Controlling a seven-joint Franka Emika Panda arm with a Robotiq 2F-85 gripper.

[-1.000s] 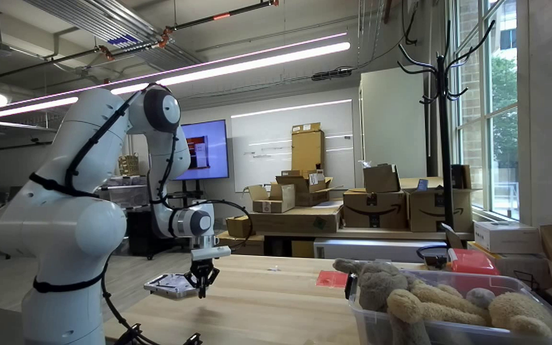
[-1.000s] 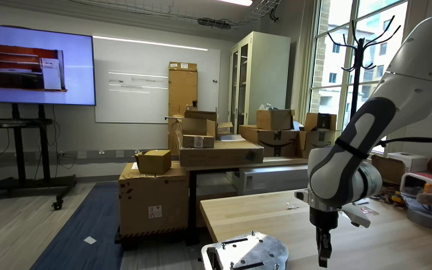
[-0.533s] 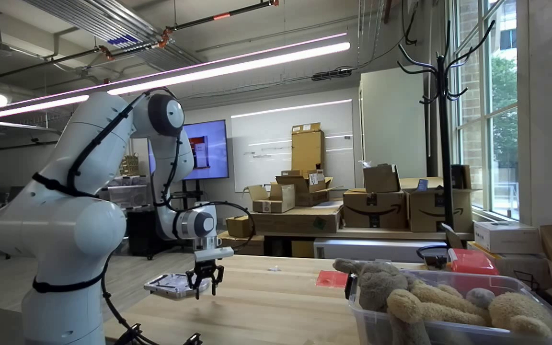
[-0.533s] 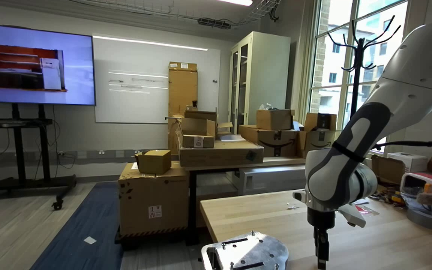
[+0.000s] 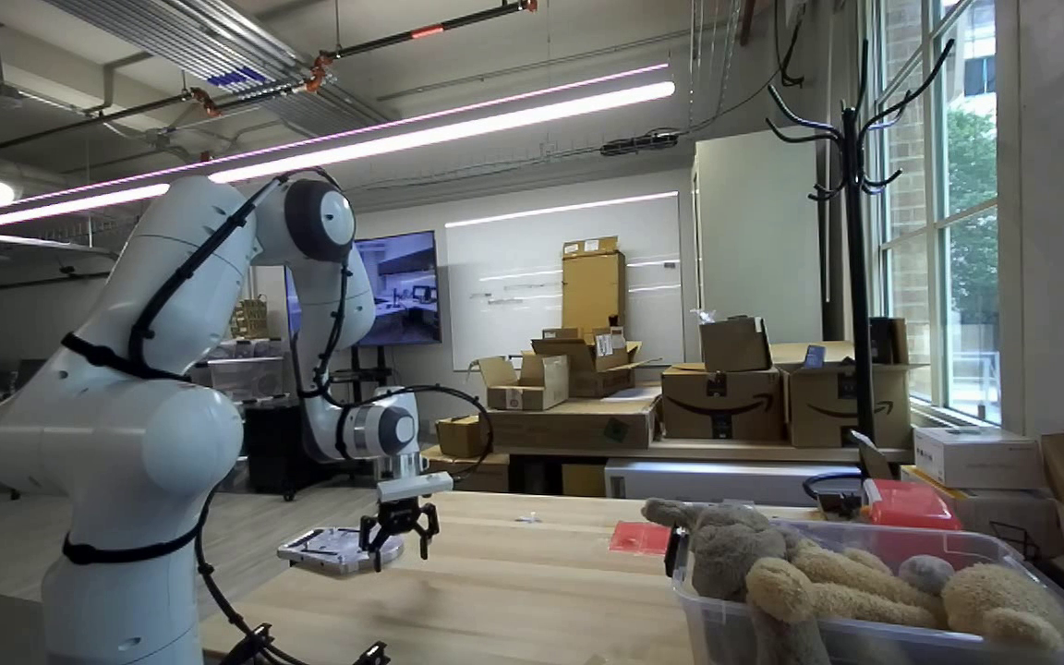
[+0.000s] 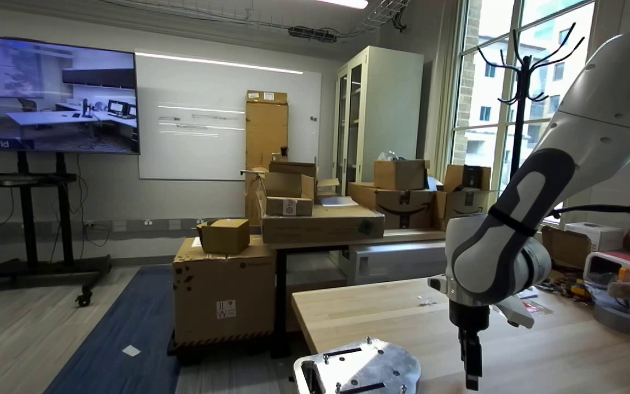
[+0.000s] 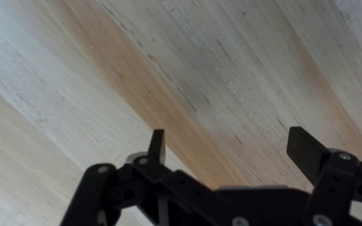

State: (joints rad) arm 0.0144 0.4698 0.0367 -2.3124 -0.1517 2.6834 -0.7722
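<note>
Above the light wooden table (image 5: 532,591), my black gripper (image 5: 401,560) points downward with its two fingers spread wide. In the wrist view the gripper (image 7: 226,131) has bare wood grain between its fingertips, and nothing is held. A faint shadow falls on the tabletop under it. Nearest to it is a silver metal plate (image 5: 333,549) with slots and bolts, at the table's edge. An exterior view shows that metal plate (image 6: 364,366) apart from the gripper, which hangs to its right.
A clear plastic bin (image 5: 707,610) filled with plush toys (image 5: 874,586) stands on the table. Near it lie a red flat item (image 5: 640,538) and a small clear scrap (image 5: 528,518). Behind, cardboard boxes (image 5: 721,402) crowd another table, and a coat rack (image 5: 855,277) stands by the window.
The gripper's fingers have gone from together to wide apart. The arm has shifted slightly, with the gripper a little higher than half a second ago. The picture on the wall screen has switched.
</note>
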